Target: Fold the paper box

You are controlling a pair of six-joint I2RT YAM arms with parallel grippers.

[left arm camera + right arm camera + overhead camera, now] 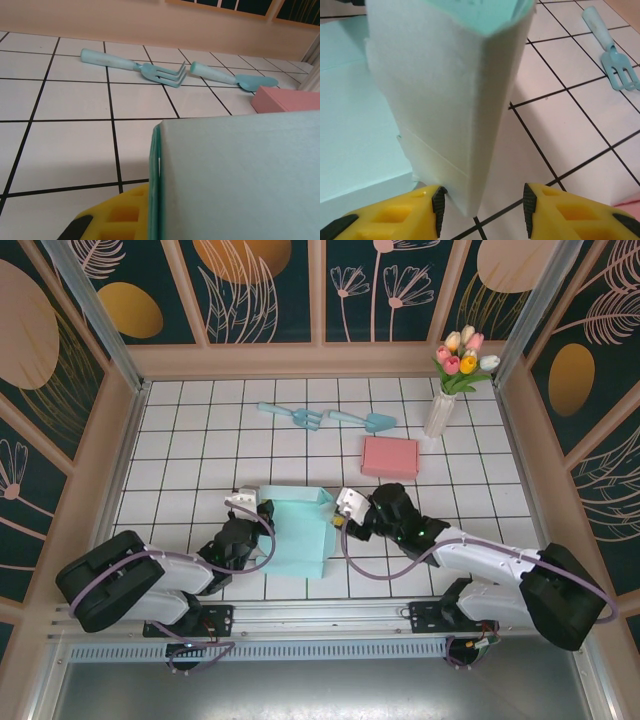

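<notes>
Paper box [298, 532] sits near-centre on the surface [190, 440], between both arms and only partly formed. In the top view the big panel lies flat toward the bases with a wall raised along its far edge; the right wrist shows a side flap [450, 95] upright. I'd call it early-to-mid: the remaining walls need raising and tucking, and nothing is closed. Left gripper [247, 508] has its jaws pressed together, seemingly pinching the left wall edge [156, 190], with one yellow finger [120, 217] beside it. Right gripper [482, 200] has its jaws spread around the flap's lower corner, left pad about touching, gap on the right. Pink box [390, 456] is near on the far right; fork [300, 418], trowel [365, 421] and vase [438, 412] are well apart. There's open tile on the left.
</notes>
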